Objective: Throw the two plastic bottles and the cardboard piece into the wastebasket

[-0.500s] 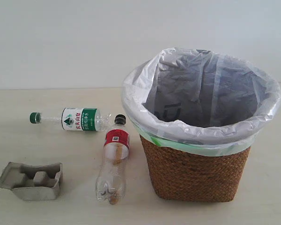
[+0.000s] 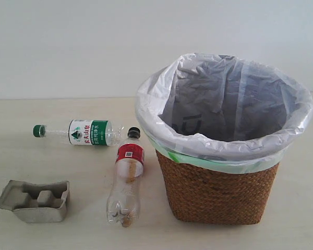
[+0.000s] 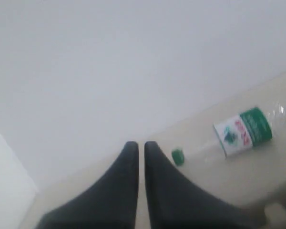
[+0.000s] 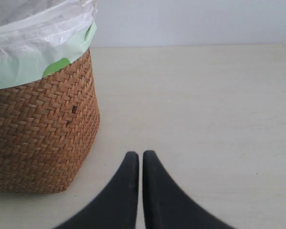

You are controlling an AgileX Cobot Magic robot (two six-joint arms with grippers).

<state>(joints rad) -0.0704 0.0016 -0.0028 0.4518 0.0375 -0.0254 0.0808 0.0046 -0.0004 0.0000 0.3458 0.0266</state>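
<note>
The green-capped bottle lies on its side at the left of the table, cap to the left. The larger black-capped bottle with a red label lies beside the wastebasket, cap pointing away. At the front left sits the cardboard piece. No gripper shows in the exterior view. In the left wrist view my left gripper is shut and empty, with the green-capped bottle lying apart from it. Beside the wastebasket, my right gripper is shut and empty above bare table.
The wastebasket's white bag liner with its green edge folds over the rim. A pale wall runs behind the table. Bare tabletop lies on the side of the basket away from the bottles.
</note>
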